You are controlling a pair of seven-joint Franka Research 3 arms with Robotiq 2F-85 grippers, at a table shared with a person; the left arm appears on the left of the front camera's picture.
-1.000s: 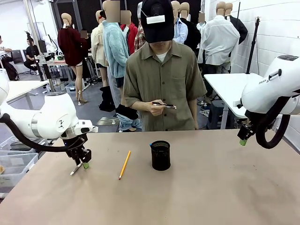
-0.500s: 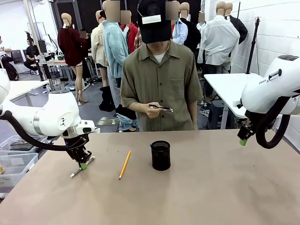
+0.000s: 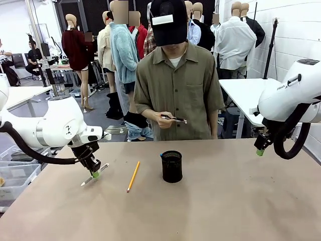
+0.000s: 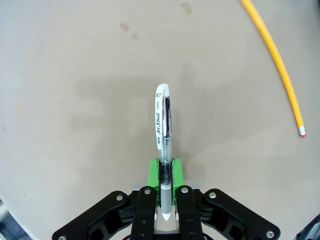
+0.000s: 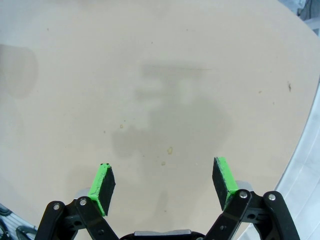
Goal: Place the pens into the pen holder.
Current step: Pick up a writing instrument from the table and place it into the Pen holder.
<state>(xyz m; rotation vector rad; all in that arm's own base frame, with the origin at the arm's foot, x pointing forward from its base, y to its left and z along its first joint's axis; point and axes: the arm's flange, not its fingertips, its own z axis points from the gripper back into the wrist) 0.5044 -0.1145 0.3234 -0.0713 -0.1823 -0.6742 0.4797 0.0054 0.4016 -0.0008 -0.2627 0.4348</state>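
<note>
Left wrist: pen point(image 4: 163, 125) w/ "Jet 3ball 0.7"

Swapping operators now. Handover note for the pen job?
Left gripper: shut on the clear silver-grey ballpoint pen, tilted, tip low by the tan table.
Right gripper: open, empty, near the table's right edge.
Yellow-orange pencil: flat on the table, left of the black wire-mesh pen holder.
Dark pen: in the person's hands.
Done: a blue-ended pen sticks up from the holder. Left: all three.
</note>
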